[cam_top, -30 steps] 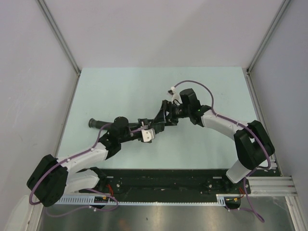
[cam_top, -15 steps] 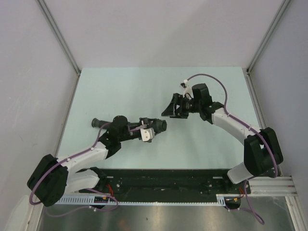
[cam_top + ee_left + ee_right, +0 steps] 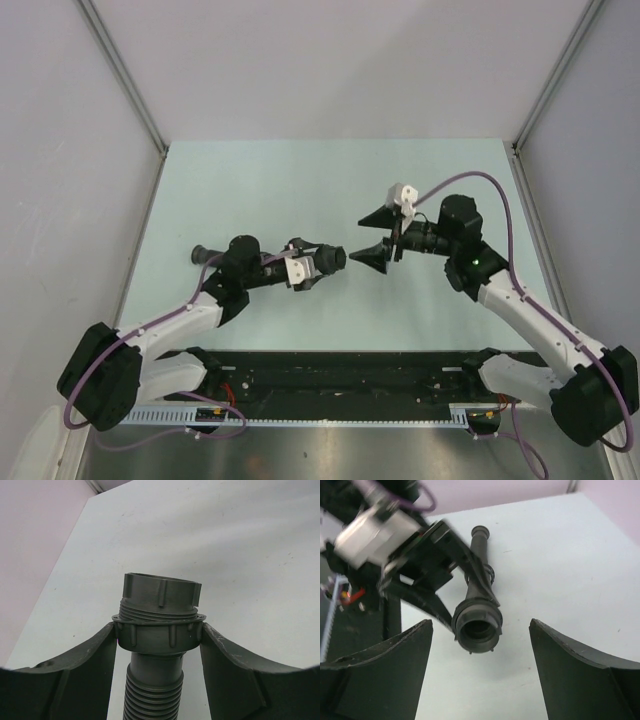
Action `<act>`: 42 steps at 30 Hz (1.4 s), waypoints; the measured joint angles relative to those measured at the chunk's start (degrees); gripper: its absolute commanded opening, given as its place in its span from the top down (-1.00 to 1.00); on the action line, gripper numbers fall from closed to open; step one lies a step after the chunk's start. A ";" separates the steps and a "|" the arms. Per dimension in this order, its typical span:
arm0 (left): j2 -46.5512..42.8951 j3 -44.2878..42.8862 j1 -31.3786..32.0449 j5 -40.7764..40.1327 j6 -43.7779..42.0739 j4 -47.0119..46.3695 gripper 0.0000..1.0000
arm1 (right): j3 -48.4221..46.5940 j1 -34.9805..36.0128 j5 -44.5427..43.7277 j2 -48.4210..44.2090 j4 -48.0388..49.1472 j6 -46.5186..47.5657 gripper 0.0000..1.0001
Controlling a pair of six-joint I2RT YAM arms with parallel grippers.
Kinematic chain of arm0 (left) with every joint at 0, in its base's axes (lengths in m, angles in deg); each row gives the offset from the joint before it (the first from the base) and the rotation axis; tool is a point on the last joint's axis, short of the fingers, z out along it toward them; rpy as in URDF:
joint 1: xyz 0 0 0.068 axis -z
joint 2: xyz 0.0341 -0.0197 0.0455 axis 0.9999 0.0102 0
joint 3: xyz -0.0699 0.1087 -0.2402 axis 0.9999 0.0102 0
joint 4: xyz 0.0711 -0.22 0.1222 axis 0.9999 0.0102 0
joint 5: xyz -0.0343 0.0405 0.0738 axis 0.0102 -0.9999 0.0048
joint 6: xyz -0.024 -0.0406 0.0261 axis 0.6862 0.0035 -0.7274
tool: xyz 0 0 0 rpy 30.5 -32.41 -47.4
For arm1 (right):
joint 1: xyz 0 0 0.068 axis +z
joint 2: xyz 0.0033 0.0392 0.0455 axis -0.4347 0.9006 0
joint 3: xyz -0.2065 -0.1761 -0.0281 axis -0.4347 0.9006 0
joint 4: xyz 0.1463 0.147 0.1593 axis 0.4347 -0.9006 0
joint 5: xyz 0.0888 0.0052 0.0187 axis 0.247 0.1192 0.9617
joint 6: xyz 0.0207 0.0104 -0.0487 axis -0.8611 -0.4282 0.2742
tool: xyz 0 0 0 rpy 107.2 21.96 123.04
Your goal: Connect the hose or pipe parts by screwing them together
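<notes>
The black pipe [image 3: 159,635] is a ribbed tube with a wider collared end, and my left gripper [image 3: 159,630] is shut on that collar. The knurled ring nut [image 3: 161,592] sits on the thread above the collar, with a few thread turns showing below it. From above, the pipe [image 3: 334,259] points right out of the left gripper [image 3: 322,260], its tail [image 3: 203,255] sticking out to the left. My right gripper [image 3: 377,236] stands open a short way right of the pipe's end, holding nothing. Its wrist camera looks straight into the ring nut's bore [image 3: 477,624] beyond the right gripper [image 3: 480,622].
The pale green table [image 3: 260,190] is bounded by grey walls with metal posts [image 3: 125,80] at the left and right. A black rail [image 3: 340,375] carrying the arm bases runs along the near edge. A purple cable [image 3: 470,180] loops over the right wrist.
My right gripper has pulled back to the right from the pipe's end and opened wider. The left gripper keeps its hold on the pipe, shifted slightly.
</notes>
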 measured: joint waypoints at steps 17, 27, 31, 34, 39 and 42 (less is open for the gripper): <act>-2.32 -0.42 -1.64 4.76 5.03 -0.04 1.00 | 7.87 10.08 -2.51 0.61 2.93 31.69 -0.69; -2.99 -0.42 -1.64 5.86 5.03 -0.04 0.99 | 7.87 11.21 -6.82 3.45 4.61 32.00 -0.64; -2.99 -0.42 -1.64 6.29 5.03 -0.04 1.00 | 7.87 11.23 -7.02 4.55 5.16 31.78 -0.44; -2.99 -0.42 -1.64 6.60 4.94 -0.07 1.00 | 7.72 11.21 -6.45 5.53 5.73 31.21 0.04; -2.97 -0.44 -2.16 7.34 4.81 0.26 1.00 | 7.63 9.77 -2.40 6.86 6.64 29.68 0.70; -2.93 -0.44 -2.16 8.63 4.22 0.00 1.00 | 7.58 7.61 2.14 7.41 7.41 27.28 0.81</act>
